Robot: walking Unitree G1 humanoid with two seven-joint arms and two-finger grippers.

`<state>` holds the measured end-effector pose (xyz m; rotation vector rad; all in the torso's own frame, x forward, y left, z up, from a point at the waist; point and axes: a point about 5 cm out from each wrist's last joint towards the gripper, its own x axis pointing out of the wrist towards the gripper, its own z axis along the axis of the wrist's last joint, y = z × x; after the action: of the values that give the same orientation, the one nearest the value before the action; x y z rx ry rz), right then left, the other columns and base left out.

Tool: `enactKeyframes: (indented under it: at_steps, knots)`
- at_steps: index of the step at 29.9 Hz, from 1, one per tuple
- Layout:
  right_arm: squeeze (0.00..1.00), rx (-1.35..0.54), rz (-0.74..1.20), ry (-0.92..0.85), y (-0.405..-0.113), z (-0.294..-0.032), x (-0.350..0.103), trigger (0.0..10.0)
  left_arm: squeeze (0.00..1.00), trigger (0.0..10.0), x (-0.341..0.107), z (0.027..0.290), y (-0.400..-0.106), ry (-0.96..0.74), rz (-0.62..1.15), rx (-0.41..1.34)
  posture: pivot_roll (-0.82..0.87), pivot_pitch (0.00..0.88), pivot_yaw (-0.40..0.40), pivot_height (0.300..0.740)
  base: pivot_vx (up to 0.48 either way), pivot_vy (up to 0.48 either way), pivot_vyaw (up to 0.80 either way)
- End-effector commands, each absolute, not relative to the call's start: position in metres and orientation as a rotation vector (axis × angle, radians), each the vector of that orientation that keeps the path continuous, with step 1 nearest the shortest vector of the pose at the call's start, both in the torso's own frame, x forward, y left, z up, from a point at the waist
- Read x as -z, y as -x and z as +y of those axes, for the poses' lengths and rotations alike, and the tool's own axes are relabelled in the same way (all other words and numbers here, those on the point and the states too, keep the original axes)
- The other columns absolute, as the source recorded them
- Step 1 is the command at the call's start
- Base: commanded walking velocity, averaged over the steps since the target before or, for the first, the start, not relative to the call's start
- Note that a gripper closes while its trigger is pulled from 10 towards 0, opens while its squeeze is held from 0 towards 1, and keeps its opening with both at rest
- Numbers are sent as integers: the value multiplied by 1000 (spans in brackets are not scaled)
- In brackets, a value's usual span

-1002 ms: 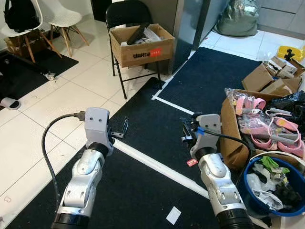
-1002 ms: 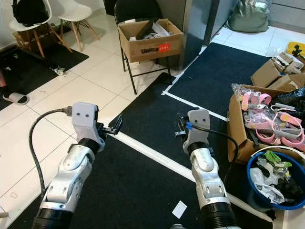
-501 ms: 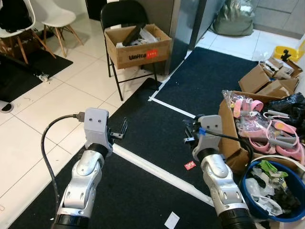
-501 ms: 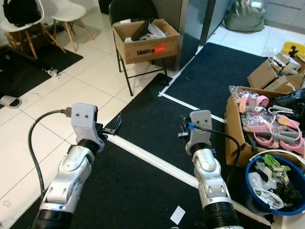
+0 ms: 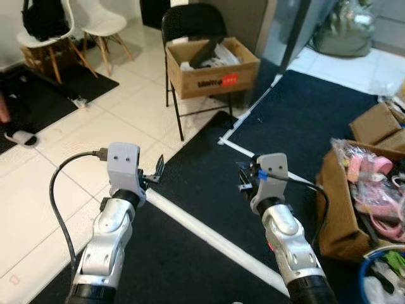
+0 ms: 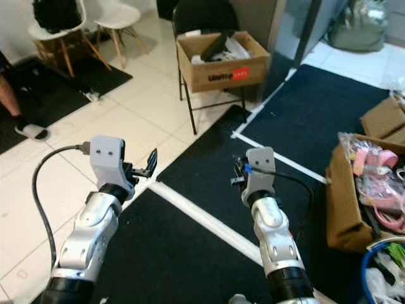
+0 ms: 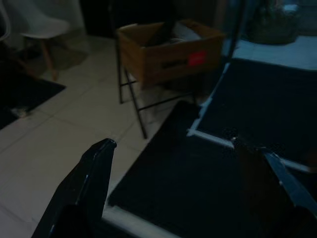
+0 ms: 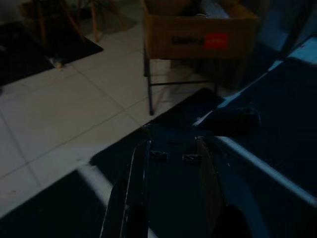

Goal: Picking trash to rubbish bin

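Blue bin now nearer the edge; left claw gapes, right claw narrowed.

Two silver robot arms are reaching forward, one ending in the left gripper and one in the right gripper. Two white plastic chairs and one black folding chair are standing on the tiled floor. One brown cardboard box with a red label is sitting on the black chair, another brown cardboard box of pink items is resting on the dark mat, and one blue round bin is showing at the corner.
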<state>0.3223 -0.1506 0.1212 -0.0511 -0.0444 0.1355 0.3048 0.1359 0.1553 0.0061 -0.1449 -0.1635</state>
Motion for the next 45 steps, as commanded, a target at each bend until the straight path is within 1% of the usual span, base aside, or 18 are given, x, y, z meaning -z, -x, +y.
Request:
enactKeyframes:
  at_steps: [1,3,16,37,45]
  knots:
    - [0,-130,-19,37,-321,-151,-116,10000,0,10000,-149,141,-303,-21,-124,146,31,136,29,740,371,0,0]
    - [0,-128,-16,33,-321,-151,-115,10000,0,10000,-149,141,-303,-21,-123,146,31,136,29,740,371,0,0]
    - [0,-118,-2,23,-320,-153,-111,10000,0,10000,-149,141,-303,-25,-121,148,30,139,30,740,371,0,-695]
    - [0,-122,7,47,-319,-152,-108,10000,0,10000,-148,141,-302,-30,-117,149,35,143,28,740,371,0,0]
    - [0,-119,18,35,-320,-152,-107,10000,0,10000,-148,141,-301,-31,-120,150,35,125,22,740,372,0,0]
